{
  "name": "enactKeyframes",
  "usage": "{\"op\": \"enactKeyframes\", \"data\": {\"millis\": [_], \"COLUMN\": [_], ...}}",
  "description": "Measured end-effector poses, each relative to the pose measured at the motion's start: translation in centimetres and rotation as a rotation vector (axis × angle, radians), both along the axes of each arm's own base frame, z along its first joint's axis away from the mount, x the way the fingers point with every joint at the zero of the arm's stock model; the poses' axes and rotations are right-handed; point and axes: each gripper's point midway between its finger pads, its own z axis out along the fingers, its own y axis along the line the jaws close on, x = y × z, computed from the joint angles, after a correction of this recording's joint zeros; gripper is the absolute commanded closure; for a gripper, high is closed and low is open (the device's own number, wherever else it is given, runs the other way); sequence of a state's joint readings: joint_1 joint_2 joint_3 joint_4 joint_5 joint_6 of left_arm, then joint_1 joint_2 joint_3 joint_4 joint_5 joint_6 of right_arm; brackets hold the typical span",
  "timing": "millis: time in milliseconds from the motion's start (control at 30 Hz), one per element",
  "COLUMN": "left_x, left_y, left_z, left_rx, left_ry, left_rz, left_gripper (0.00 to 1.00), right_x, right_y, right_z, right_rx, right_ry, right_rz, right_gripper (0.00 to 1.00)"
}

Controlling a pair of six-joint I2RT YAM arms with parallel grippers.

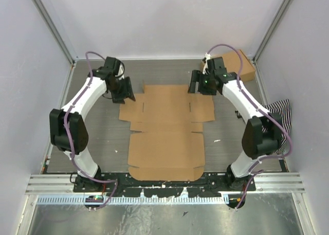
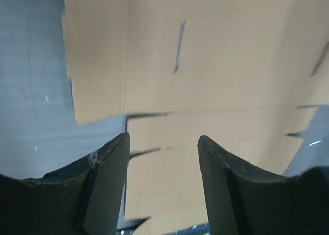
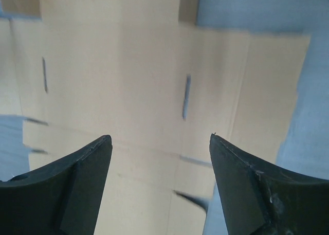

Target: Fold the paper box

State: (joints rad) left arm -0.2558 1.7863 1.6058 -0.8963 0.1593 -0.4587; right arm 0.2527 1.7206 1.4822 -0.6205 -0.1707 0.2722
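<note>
the paper box (image 1: 167, 134) lies fully unfolded and almost flat on the grey surface (image 1: 103, 137), in the centre of the top view, reaching from the near rail at the bottom up to the middle of the frame. only the small tabs at the two far corners are raised; creases and thin slits show only as lines on a flat sheet. judged from that, the fold has not begun: the walls are yet to be stood up, the side flaps turned in, the lid brought over and its tabs tucked.

the left end effector (image 1: 126, 91) hangs at the sheet's upper left corner and the right end effector (image 1: 198, 83) at its upper right corner. whether either touches the cardboard cannot be told from above. in the left wrist view the left end effector (image 2: 163, 137) has its fingers spread apart with nothing between them, cardboard below and bare surface along the left of the frame. in the right wrist view the right end effector (image 3: 160, 137) is likewise spread wide and empty, with bare surface along the right of the frame.

a compact flat brown carton (image 1: 239, 65) sits in the upper right of the top view behind the right arm, and a striped cloth (image 1: 281, 114) lies at the right edge; neither touches the box.

the likely first step is to lift the far flaps at both corners together.
</note>
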Motion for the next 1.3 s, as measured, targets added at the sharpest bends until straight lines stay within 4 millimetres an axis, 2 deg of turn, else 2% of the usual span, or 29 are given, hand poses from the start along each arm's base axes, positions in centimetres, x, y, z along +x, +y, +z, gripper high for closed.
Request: {"op": "enactKeyframes", "data": {"millis": [67,167,233,333,567,733,1133,1300], "left_x": [-2.9,-6.8,-8.7,-10.2,-8.9,-8.8,-10.2,-11.2], "left_y": [0.4,1.1,1.5,1.7,0.3,-0.4,-1.2,-2.1], "left_z": [-2.6,-6.7,-8.6,-9.7,-9.4,-10.1,-11.2,-12.5], "left_rx": [0.005,0.023,0.03,0.026,-0.049,-0.088,-0.09,-0.07], "left_ry": [0.077,0.207,0.27,0.305,0.247,0.26,0.309,0.355], "left_rz": [0.002,0.007,0.011,0.019,0.019,0.02,0.002,-0.031], "left_gripper": [0.37,0.37,0.37,0.36,0.36,0.37,0.38,0.42], "right_x": [-2.5,-6.5,-9.1,-11.7,-11.8,-13.1,-13.6,-13.8], "right_y": [-0.6,-1.2,-1.5,-1.9,-1.7,-2.0,-1.9,-1.7], "right_z": [-0.9,-4.9,-7.9,-10.4,-11.4,-13.3,-13.6,-13.6], "right_rx": [0.004,0.001,-0.007,-0.015,-0.005,-0.021,-0.014,-0.005], "right_ry": [0.027,0.136,0.23,0.322,0.34,0.405,0.424,0.427], "right_rz": [-0.013,-0.023,-0.025,-0.031,-0.032,-0.033,-0.021,-0.012], "right_gripper": [0.18,0.17,0.17,0.16,0.14,0.14,0.13,0.13]}}
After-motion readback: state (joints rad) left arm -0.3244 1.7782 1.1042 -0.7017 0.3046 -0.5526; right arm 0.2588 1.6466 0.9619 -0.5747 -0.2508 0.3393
